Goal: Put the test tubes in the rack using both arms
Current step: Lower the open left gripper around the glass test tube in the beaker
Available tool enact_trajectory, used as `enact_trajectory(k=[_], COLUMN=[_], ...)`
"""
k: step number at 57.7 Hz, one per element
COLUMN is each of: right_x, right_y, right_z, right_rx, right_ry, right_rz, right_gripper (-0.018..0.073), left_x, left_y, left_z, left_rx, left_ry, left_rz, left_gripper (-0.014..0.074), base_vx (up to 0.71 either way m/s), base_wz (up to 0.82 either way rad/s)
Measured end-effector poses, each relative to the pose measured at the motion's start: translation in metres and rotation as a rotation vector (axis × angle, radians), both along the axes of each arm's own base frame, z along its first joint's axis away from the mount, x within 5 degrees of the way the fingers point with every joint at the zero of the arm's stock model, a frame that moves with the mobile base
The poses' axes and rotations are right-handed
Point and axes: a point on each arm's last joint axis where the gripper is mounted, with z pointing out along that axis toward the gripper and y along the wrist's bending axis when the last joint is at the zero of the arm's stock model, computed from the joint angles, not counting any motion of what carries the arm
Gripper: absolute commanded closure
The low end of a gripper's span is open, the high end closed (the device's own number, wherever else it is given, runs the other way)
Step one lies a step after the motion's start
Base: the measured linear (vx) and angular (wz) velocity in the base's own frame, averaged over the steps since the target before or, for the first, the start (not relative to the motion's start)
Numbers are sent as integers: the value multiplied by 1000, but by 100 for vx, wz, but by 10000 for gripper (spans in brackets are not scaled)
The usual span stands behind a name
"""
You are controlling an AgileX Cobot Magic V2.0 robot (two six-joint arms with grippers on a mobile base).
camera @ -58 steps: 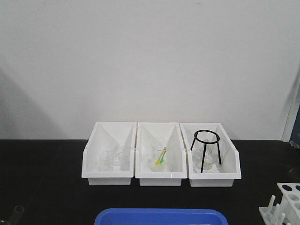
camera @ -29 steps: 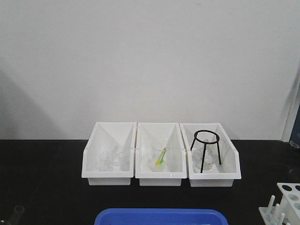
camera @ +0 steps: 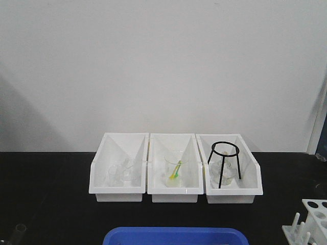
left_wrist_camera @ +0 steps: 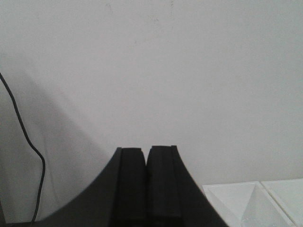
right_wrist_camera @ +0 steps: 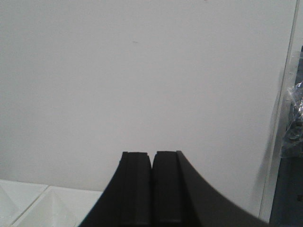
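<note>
Our left gripper and right gripper each have fingers pressed together, gripping nothing. The rack stands at the counter's front right corner; faint glass at the front left we cannot identify.

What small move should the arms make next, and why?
Probably tilt both down toward the table. The left end effector and the right end effector are shut, empty and face the wall. Neither wrist view shows the rack, which sits low at the front view's right edge.
</note>
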Motion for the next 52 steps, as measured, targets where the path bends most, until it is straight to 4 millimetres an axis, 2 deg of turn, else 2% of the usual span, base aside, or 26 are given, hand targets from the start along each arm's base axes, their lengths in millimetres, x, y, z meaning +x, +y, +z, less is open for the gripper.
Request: enact_trajectory(k=[8, 13, 21, 24, 30, 39, 52], right_x=[0, 0, 0, 0, 0, 0, 0], right_y=[0, 0, 0, 0, 0, 0, 0], right_z=[0, 0, 0, 0, 0, 0, 0], right_rx=[1, 1, 1, 1, 1, 2, 3], right_ry=[0, 0, 0, 0, 0, 0, -3], right_rz=[0, 0, 0, 0, 0, 0, 1], right_gripper=[498, 433, 269, 179, 36, -76, -65], left_x=[0, 0, 0, 0, 0, 0, 0], left_y=[0, 0, 0, 0, 0, 0, 0], left_z=[0, 0, 0, 0, 0, 0, 3], left_rx=[1, 2, 2, 2, 2, 2, 24], left_ry=[0, 0, 0, 0, 0, -5, -32], left_rz=[0, 0, 0, 0, 0, 1, 5], left_gripper=[477, 381, 199, 122, 25, -11, 33], base_vx=[0, 0, 0, 0, 0, 0, 0], base_wz=[0, 0, 0, 0, 0, 0, 0])
